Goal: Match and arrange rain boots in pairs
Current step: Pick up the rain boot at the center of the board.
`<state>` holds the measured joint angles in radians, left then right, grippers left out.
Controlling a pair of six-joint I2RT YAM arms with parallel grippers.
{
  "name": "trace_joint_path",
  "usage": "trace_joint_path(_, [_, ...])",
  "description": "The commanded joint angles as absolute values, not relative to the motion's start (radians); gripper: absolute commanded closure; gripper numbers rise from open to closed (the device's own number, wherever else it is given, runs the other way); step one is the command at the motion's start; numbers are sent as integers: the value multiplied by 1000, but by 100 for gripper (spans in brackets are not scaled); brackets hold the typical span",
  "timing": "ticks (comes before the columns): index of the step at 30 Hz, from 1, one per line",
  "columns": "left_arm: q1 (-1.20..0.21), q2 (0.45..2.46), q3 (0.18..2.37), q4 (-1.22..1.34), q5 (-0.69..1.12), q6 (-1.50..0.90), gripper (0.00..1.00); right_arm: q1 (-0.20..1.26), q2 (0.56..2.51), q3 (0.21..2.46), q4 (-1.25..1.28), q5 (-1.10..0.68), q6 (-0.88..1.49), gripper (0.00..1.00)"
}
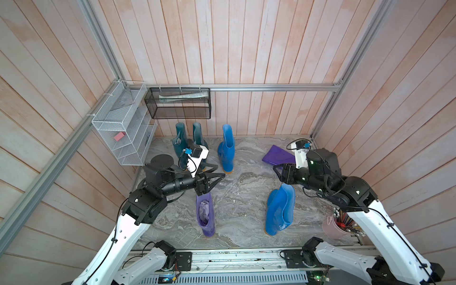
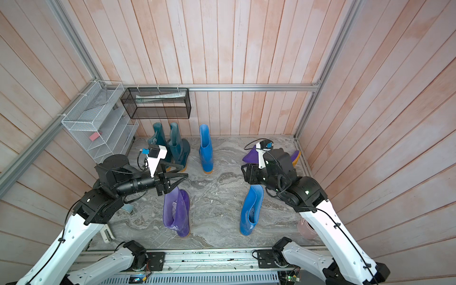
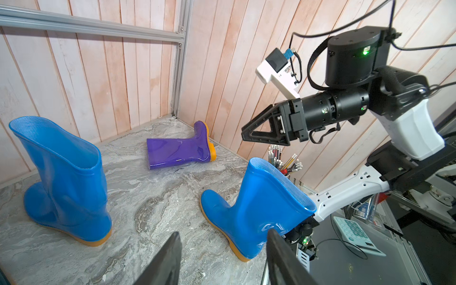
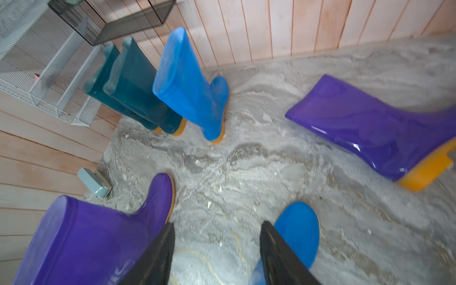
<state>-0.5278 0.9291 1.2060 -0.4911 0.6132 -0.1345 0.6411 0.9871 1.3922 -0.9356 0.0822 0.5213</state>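
In both top views two dark teal rain boots (image 1: 179,144) (image 2: 176,145) stand side by side at the back left. A bright blue boot (image 1: 227,148) stands upright beside them. Another blue boot (image 1: 280,209) (image 3: 259,212) stands at the front right. A paler purple boot (image 1: 206,214) (image 4: 86,234) stands at the front left. A darker purple boot (image 1: 277,155) (image 4: 370,130) lies on its side at the back right. My left gripper (image 1: 220,170) (image 3: 223,256) hangs open over the paler purple boot, holding nothing. My right gripper (image 2: 244,172) (image 4: 217,249) is open and empty just above and behind the front blue boot.
A pink pencil cup (image 1: 333,228) stands at the front right under the right arm. A white wire rack (image 1: 123,128) and a black mesh basket (image 1: 177,103) hang at the back left. A small grey box (image 4: 95,181) lies by the left wall.
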Motion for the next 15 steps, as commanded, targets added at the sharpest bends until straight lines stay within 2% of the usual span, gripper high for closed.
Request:
trace_joint_path(1, [-545,955,1208,-453,588,-120,43,644,944,1381,-1086,117,560,38])
trace_joint_path(8, [-619,1008,1230,-440,530,-105,43,643,908,1338,-1161,122,580,33])
trace_joint_path(15, [-654,1019,1246,-472,487,-87,43,647,874,1232,-1148,74,603,33])
